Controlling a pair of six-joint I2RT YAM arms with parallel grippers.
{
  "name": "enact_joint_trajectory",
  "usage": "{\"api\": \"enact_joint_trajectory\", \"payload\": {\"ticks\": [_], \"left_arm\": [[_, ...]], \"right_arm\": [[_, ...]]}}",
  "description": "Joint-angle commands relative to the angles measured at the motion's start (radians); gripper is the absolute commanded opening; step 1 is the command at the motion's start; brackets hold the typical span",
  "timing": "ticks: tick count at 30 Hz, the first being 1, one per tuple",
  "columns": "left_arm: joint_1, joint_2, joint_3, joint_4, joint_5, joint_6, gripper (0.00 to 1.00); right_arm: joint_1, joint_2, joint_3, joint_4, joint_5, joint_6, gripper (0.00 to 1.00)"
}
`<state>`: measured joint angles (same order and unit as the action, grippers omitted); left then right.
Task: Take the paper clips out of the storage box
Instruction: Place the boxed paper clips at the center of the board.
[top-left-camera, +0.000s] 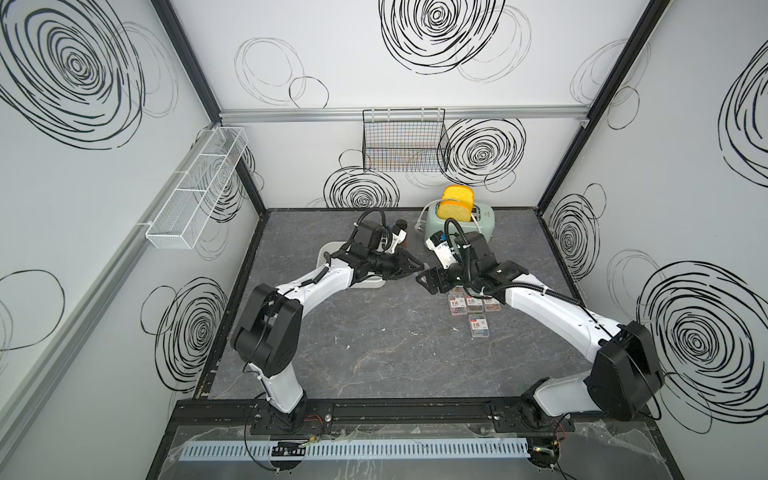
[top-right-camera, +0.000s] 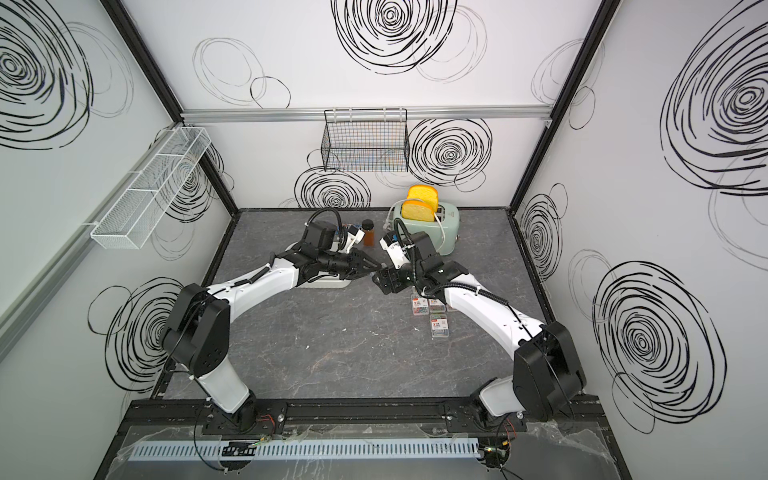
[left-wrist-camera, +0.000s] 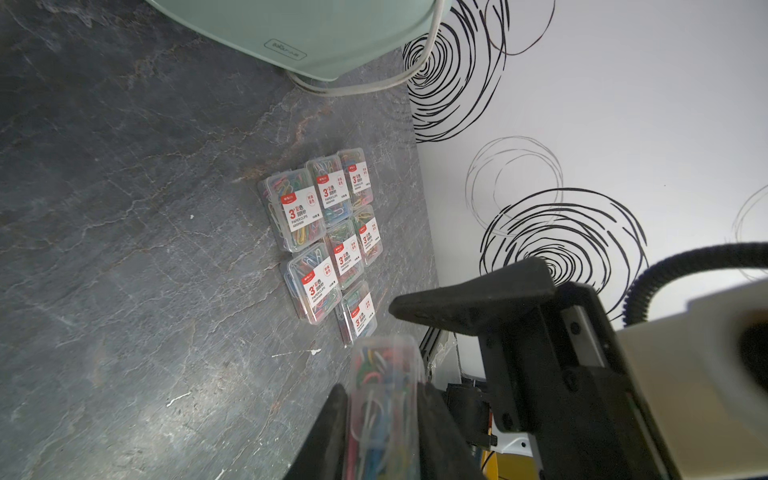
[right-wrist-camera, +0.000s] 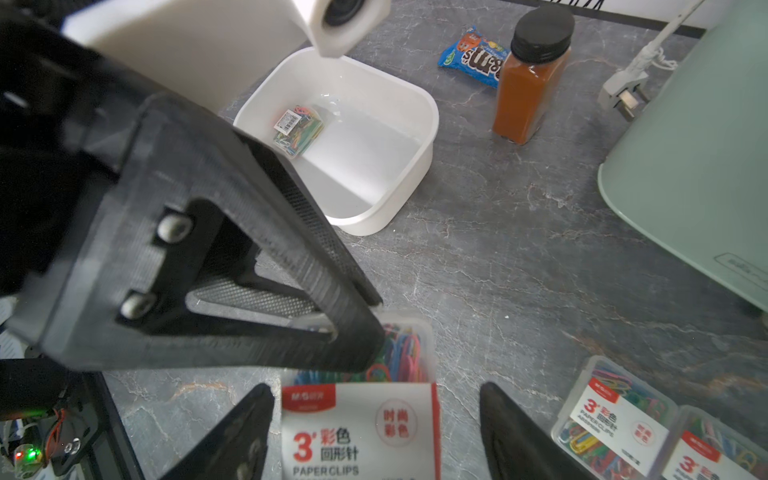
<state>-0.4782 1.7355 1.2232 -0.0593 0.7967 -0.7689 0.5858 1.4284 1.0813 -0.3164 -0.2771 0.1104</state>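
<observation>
Left hand (left-wrist-camera: 382, 399) clamping paper clips (left-wrist-camera: 384, 361), apparently edgewise

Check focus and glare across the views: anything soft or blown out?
Left wrist view: held paper clip case out of focus; laid-out cases sharp, labels legible. Right wrist view: glare patch on the storage box floor, held case's label still legible. In both top views: labels too small to read.
</observation>
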Motion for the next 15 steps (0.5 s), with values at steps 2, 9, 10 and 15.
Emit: {"api": "enact_joint_trajectory", "payload": {"ticks": [2, 9, 10, 15], "left_arm": [[-0.010, 0.016, 0.037, 0.014, 0.008, 0.023, 0.16], [-0.016, 0.017, 0.033, 0.004, 0.010, 0.036, 0.19], [-0.018, 0.019, 0.035, -0.001, 0.010, 0.041, 0.21], [-0.019, 0.021, 0.032, 0.005, 0.013, 0.043, 0.41]], "right_arm": [[0.006, 0.020, 0.032, -0.036, 0.026, -0.027, 0.66], [0.011, 0.035, 0.040, -0.048, 0.032, -0.035, 0.45], [0.012, 0.035, 0.040, -0.051, 0.037, -0.035, 0.41], [0.008, 0.015, 0.034, -0.072, 0.068, -0.043, 0.30]]}}
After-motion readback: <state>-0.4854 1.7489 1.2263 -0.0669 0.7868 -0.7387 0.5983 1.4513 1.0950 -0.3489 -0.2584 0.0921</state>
